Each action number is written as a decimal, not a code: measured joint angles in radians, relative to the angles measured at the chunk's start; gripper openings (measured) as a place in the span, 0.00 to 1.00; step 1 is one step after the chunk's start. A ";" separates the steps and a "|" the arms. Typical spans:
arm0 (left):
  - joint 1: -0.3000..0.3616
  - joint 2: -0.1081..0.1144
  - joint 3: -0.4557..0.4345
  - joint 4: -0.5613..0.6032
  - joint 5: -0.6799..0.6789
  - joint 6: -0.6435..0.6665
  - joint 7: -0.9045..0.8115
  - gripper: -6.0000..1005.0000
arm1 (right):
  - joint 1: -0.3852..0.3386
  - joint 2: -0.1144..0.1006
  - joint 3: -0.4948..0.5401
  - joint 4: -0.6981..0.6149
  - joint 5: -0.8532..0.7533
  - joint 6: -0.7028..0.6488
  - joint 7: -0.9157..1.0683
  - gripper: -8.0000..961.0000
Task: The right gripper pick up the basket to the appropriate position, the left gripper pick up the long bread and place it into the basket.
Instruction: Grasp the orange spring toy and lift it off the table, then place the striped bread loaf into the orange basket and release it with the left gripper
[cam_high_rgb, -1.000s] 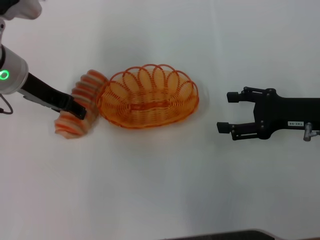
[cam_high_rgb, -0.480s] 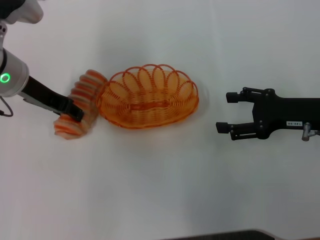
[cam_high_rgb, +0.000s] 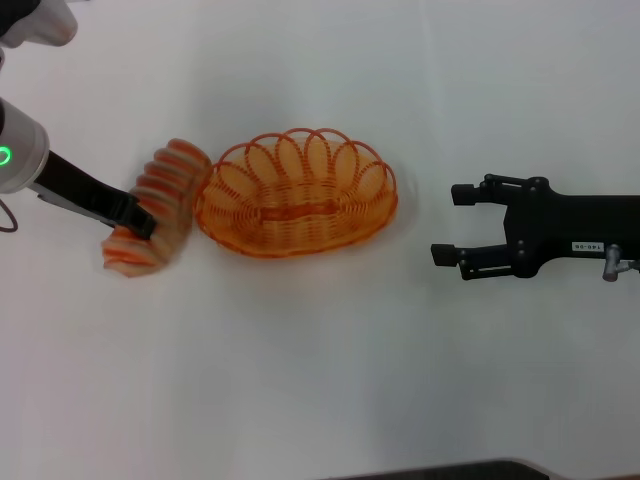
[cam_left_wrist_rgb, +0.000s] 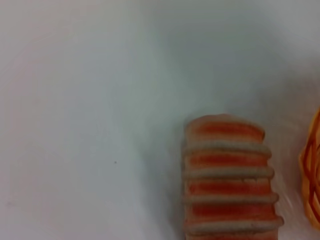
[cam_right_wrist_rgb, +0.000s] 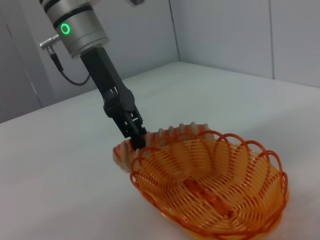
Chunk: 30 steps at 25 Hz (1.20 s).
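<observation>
The orange wire basket (cam_high_rgb: 295, 193) stands on the white table and also shows in the right wrist view (cam_right_wrist_rgb: 215, 185). The long bread (cam_high_rgb: 155, 205), tan with orange stripes, lies against the basket's left end. It also shows in the left wrist view (cam_left_wrist_rgb: 227, 185) and partly behind the basket's rim in the right wrist view (cam_right_wrist_rgb: 175, 132). My left gripper (cam_high_rgb: 140, 222) reaches in from the left and is shut across the bread's middle; it also shows in the right wrist view (cam_right_wrist_rgb: 134, 131). My right gripper (cam_high_rgb: 447, 224) is open and empty, to the right of the basket and apart from it.
The white table (cam_high_rgb: 320, 380) stretches bare in front of the basket and between the basket and the right gripper. A dark edge (cam_high_rgb: 450, 470) runs along the table's near side. The basket's rim (cam_left_wrist_rgb: 312, 185) shows beside the bread in the left wrist view.
My left gripper has drawn back a little to the left, and the bread has shifted slightly left with it. The basket and the right gripper have not moved.
</observation>
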<state>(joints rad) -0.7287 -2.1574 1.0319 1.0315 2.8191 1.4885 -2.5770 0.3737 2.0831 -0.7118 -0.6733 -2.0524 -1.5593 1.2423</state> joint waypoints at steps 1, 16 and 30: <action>0.000 0.000 0.001 0.000 0.000 0.000 0.000 0.43 | 0.001 0.000 0.000 0.000 0.000 0.000 0.000 0.98; 0.013 0.006 -0.005 0.081 0.002 0.003 0.001 0.30 | 0.008 0.000 0.000 0.012 0.000 0.005 0.000 0.98; -0.002 0.043 -0.041 0.180 -0.050 0.031 0.184 0.21 | 0.012 -0.001 0.000 0.012 0.000 0.004 0.000 0.98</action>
<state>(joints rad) -0.7302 -2.1144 0.9910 1.2113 2.7693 1.5198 -2.3927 0.3858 2.0817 -0.7118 -0.6611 -2.0524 -1.5550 1.2425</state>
